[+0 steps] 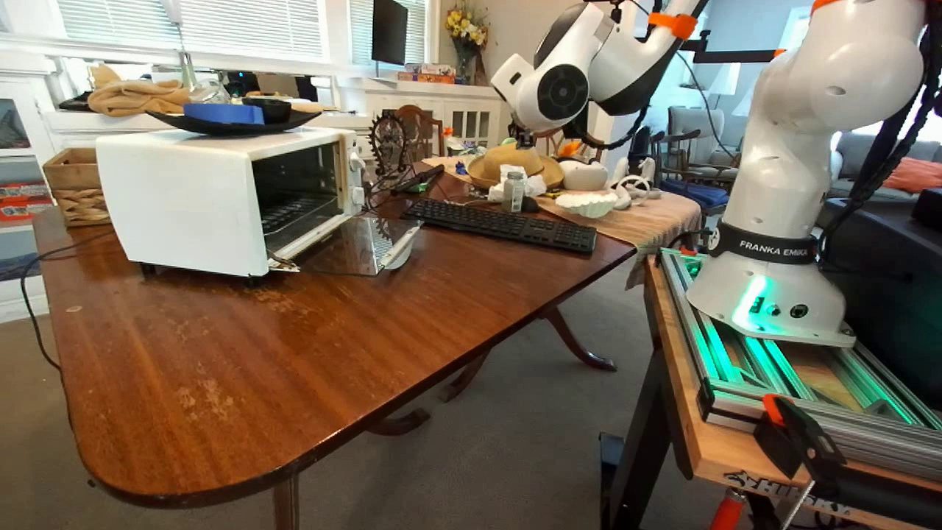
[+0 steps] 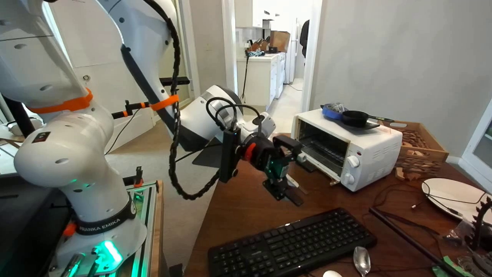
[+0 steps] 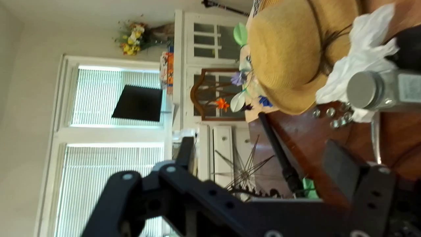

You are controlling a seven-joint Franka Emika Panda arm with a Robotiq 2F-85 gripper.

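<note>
While the gripper (image 3: 263, 157) hangs empty, spread wide above the table (image 1: 324, 361) near the black keyboard (image 2: 292, 245), a careless low swing could strike and crack the lowered glass door (image 1: 356, 247) jutting from the toaster oven (image 1: 184, 199).

In the wrist view, the bottom edge cuts off my gripper (image 3: 263, 158), and its fingers (image 3: 340, 168) are too blurred for me to make out detail. I lose the end of the jar (image 3: 386, 90) past the right side, can't read its label (image 3: 411, 87), and see the straw hat (image 3: 292, 52) cropped at the top. In an exterior view, the keyboard (image 2: 292, 244) and spoon (image 2: 361, 260) run off the bottom, the white plate (image 2: 453, 188) runs off the right, and a door frame (image 2: 313, 46) hides part of a dark shape (image 2: 304, 37).
</note>
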